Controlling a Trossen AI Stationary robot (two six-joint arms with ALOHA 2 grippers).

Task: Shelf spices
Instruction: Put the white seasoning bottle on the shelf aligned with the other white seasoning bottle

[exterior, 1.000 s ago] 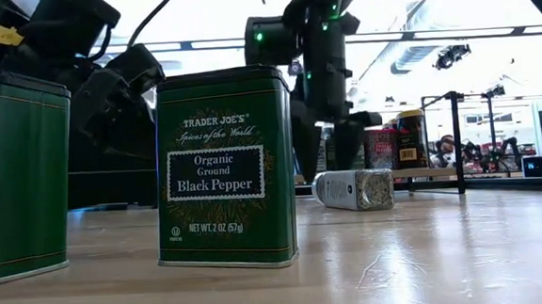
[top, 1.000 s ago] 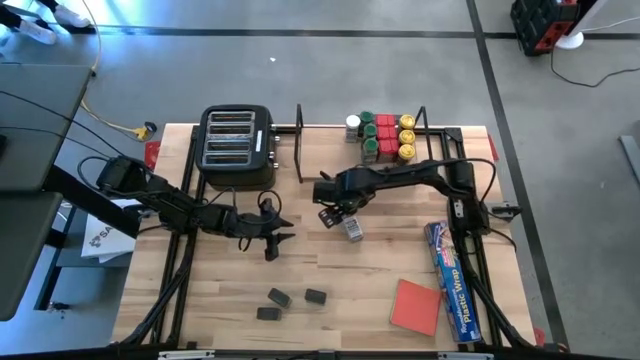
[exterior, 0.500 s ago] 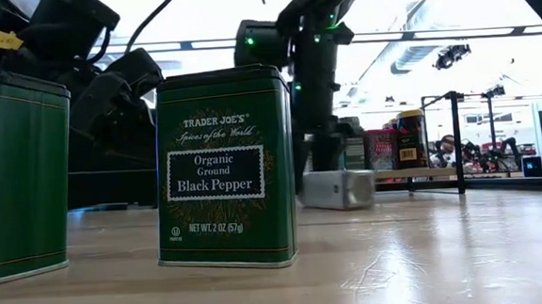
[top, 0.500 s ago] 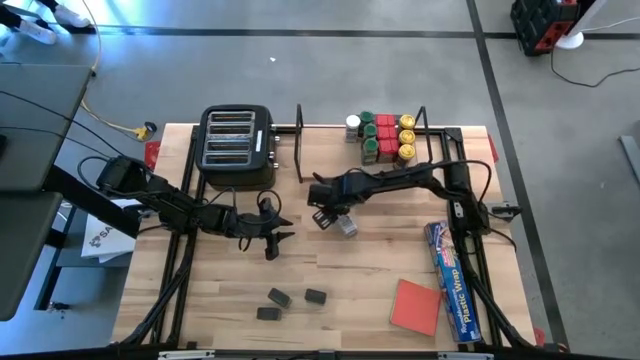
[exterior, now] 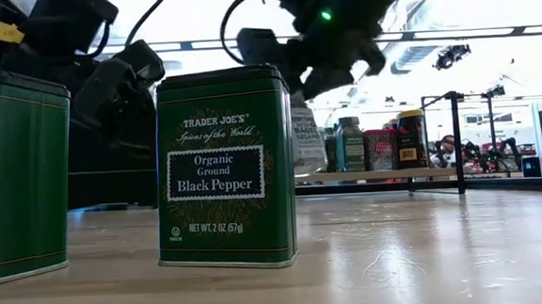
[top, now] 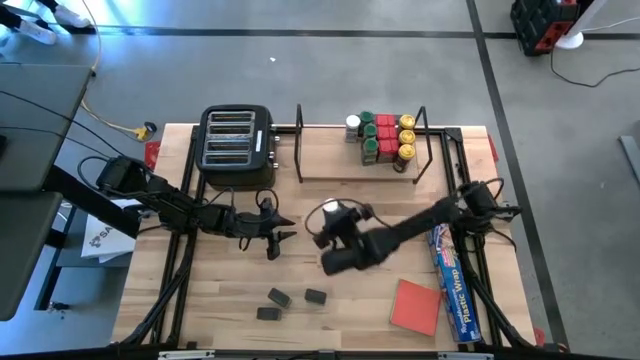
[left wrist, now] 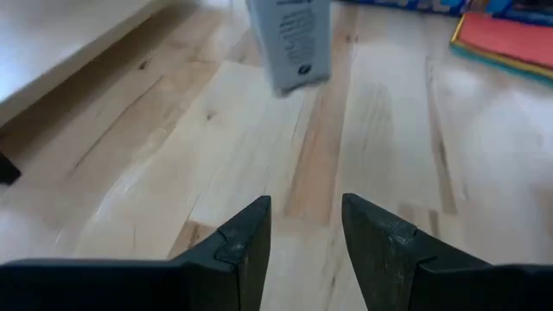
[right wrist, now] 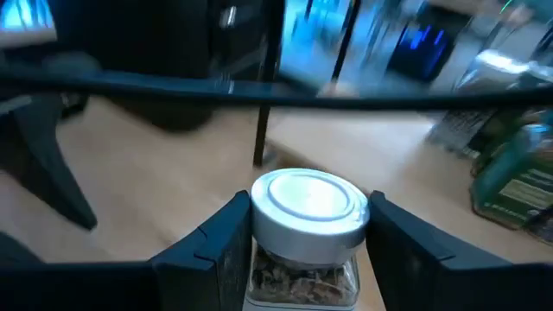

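My right gripper (top: 330,212) is shut on a glass spice jar (right wrist: 304,226) with a silvery white lid, held above the table's middle. My left gripper (top: 278,237) stands open and empty just left of it; its wrist view shows the jar (left wrist: 289,39) hanging ahead. The shelf (top: 340,168), a black wire rack on a light board, stands at the far edge. Several red-, green- and yellow-topped jars (top: 385,138) stand on the right part of its board. Three small dark tins (top: 292,298) stand near the front edge. In the low view they are green pepper tins (exterior: 225,164). My right gripper pinches the jar between its two fingers, one finger (right wrist: 220,246) on each opposite side, at the lid's rim and the top of the glass body (right wrist: 259,259). The fingers come slanting from the table's near side. The jar stands upright, lid up, lifted clear of the table.
A black toaster (top: 238,148) stands at the far left beside the shelf. A flat red pad (top: 415,305) and a long blue plastic-wrap box (top: 450,280) lie at the near right. Bare wood lies between the grippers and the shelf.
My right gripper has shut on the jar, which lay on its side on the table. It has lifted the jar clear and turned it upright. The right forearm has swung toward the table's near edge, and the wrist has turned from pointing down to nearly level.
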